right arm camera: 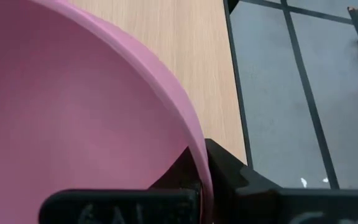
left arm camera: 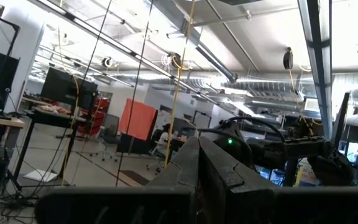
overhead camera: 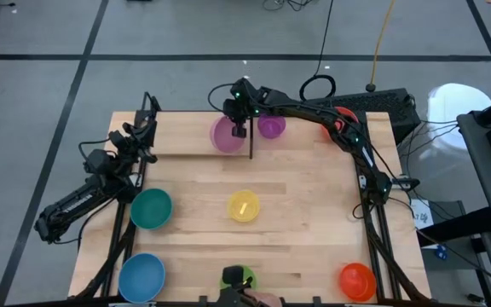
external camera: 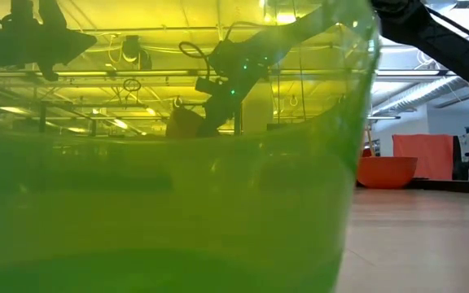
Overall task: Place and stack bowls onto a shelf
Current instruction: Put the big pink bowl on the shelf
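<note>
Pink plastic fills most of my right wrist view: my right end effector (right arm camera: 201,180) is clamped on the rim of the pink bowl (overhead camera: 226,134), fingers closed on either side of the wall. From above, this bowl sits at the far edge of the table (overhead camera: 314,222), beside the black upright rod of the shelf (overhead camera: 251,141); the shelf's plank is hard to separate from the tabletop. The purple bowl (overhead camera: 271,127) lies just beyond the rod. The red bowl (overhead camera: 343,115) is largely hidden under my right arm. My left end effector (overhead camera: 147,128) waits closed and empty at the table's left far corner. The green bowl (external camera: 161,187) blocks most of the low view.
</note>
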Tool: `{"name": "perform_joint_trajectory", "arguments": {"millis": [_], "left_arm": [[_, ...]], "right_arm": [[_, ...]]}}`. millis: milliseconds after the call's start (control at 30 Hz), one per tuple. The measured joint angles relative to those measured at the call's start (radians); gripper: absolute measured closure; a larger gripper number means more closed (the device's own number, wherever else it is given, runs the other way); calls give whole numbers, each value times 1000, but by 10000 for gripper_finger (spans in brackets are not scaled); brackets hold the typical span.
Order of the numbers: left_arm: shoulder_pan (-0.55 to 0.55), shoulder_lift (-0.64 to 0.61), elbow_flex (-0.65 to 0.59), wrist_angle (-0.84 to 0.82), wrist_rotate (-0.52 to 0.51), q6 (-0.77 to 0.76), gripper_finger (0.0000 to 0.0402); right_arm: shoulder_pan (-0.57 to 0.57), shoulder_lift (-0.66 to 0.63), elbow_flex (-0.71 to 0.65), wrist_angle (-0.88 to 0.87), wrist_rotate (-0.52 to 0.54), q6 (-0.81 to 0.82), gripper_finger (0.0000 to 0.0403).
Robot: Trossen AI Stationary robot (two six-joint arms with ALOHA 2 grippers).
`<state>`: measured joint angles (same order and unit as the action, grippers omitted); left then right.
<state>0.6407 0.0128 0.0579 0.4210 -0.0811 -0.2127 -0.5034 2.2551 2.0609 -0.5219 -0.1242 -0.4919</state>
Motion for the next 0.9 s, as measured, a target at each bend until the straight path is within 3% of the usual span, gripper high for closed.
{"name": "perform_joint_trajectory", "arguments": {"millis": [467, 900], "left_arm": [[0, 0, 0, 0, 0, 0, 394], [0, 0, 0, 0, 0, 34, 394]], "right_arm": [[0, 0, -1, 39, 72, 2, 400], [3, 0, -1, 42, 72, -21, 351]]}}
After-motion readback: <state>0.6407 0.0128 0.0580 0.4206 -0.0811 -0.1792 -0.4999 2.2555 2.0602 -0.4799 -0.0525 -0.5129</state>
